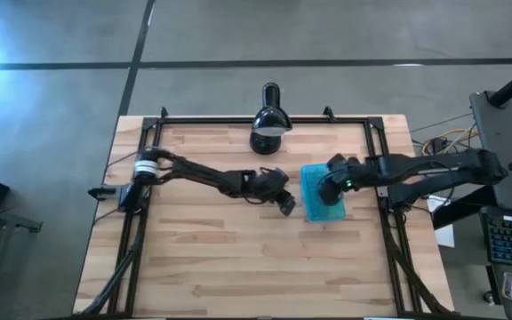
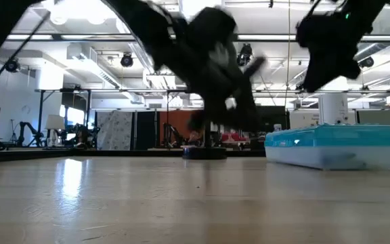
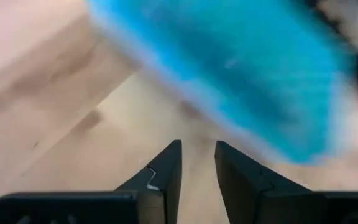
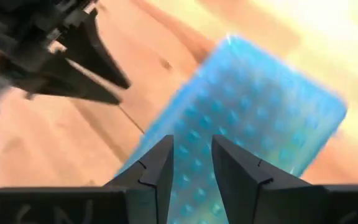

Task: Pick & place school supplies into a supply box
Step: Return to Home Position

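The supply box [image 1: 324, 194] lies right of the table's middle with its teal ribbed lid down over the translucent tray [image 2: 334, 154], flat on the wood. No scissors, pens or markers show in any view. My left gripper [image 1: 287, 205] hangs just left of the box, above the table [image 2: 244, 112]. Its fingers [image 3: 197, 168] are a narrow gap apart, with nothing between them. My right gripper [image 1: 327, 191] hovers over the lid [image 4: 260, 118], clear of it in the low view [image 2: 317, 80], and it too is narrowly open [image 4: 192, 163] and empty.
A black desk lamp [image 1: 269, 120] stands at the table's far edge, behind the two grippers. Black frame rails [image 1: 376, 142] run along the table's left, right and far sides. Bare wood [image 1: 238, 258] stretches across the near half of the table.
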Tool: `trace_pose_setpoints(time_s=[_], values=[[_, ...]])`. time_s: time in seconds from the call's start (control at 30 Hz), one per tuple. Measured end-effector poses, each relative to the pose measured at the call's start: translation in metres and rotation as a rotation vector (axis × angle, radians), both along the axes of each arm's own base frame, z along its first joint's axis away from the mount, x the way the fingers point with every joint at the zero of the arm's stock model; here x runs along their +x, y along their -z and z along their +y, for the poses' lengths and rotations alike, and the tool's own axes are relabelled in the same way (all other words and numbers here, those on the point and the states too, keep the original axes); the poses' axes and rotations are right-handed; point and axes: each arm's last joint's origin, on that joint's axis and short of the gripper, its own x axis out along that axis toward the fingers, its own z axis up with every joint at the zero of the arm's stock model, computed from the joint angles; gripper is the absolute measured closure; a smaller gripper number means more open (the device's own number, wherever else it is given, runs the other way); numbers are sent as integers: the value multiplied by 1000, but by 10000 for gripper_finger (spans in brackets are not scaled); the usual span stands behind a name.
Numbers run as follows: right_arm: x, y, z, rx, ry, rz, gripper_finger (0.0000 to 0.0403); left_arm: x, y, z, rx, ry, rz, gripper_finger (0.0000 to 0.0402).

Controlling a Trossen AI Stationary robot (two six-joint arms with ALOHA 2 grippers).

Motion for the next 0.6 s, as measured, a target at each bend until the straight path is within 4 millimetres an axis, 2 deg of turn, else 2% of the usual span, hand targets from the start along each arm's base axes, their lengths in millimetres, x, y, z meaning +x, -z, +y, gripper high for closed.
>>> trace_pose_setpoints(time_s=[0.13,0.27,0.33,0.47,0.6], values=[[-11,-26,1,-129,-100,-108,305,-24,-45,-15,66,66,-92,321],[-30,-42,2,-298,-97,-150,305,-63,-67,-21,88,74,-109,321],[-40,-46,2,-320,-95,-154,306,-86,-80,-24,98,78,-138,321],[-54,-53,2,-218,-27,-255,311,-133,-91,-27,51,66,-185,321],[-62,-57,8,-175,-148,-338,316,-173,-91,-27,-38,16,-238,321]])
